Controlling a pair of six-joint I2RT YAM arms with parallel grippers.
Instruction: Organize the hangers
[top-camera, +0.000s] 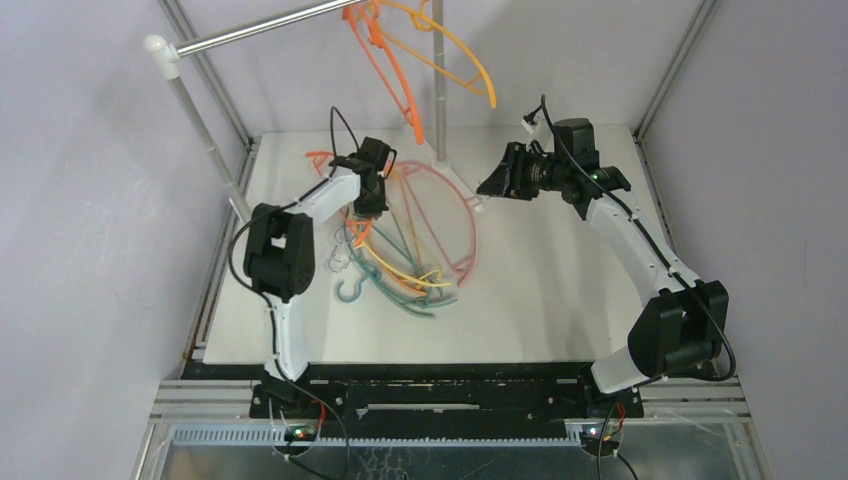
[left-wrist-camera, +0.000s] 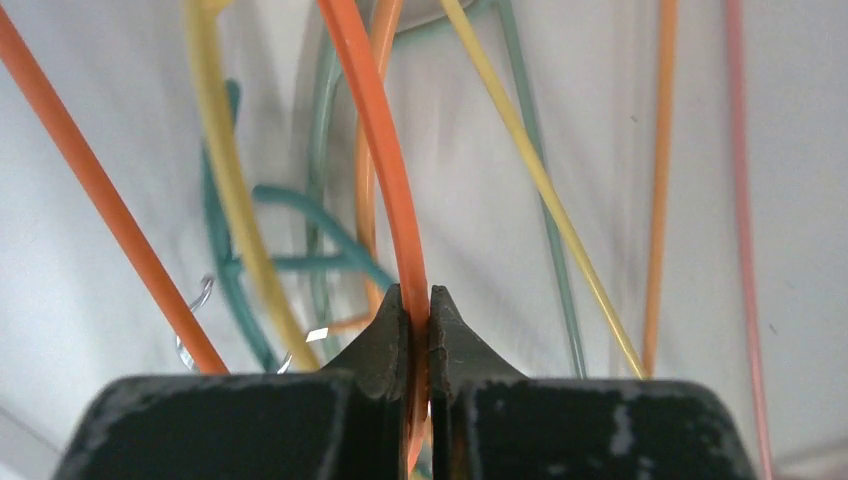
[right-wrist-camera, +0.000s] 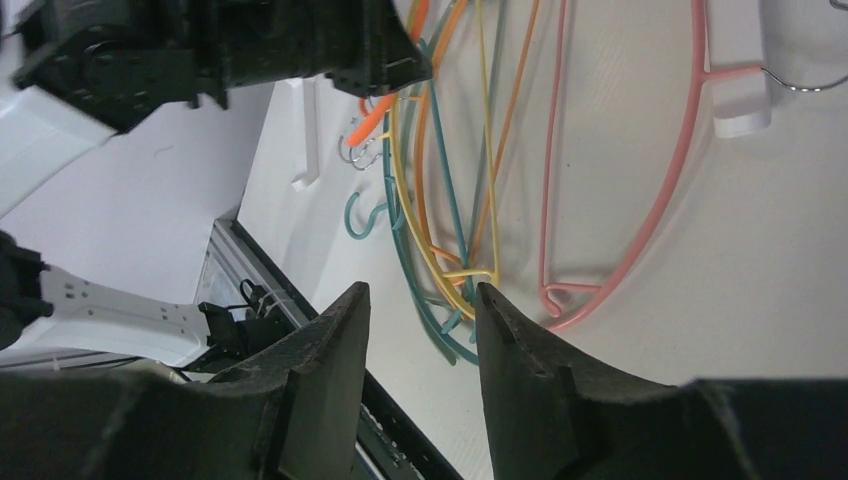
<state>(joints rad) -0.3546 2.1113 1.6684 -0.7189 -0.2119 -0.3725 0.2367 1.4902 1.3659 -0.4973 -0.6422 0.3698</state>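
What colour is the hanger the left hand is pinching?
Orange hanger, pinched in the left hand; clearest in the left wrist view.

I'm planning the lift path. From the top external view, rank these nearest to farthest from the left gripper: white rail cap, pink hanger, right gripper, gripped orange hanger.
From the left gripper:
1. orange hanger, clamped in its jaws.
2. pink hanger, on the table just right of it.
3. right gripper, farther right, open.
4. white rail cap, far upper left.

Even, soft lighting with faint shadows; the left wrist view is blurred
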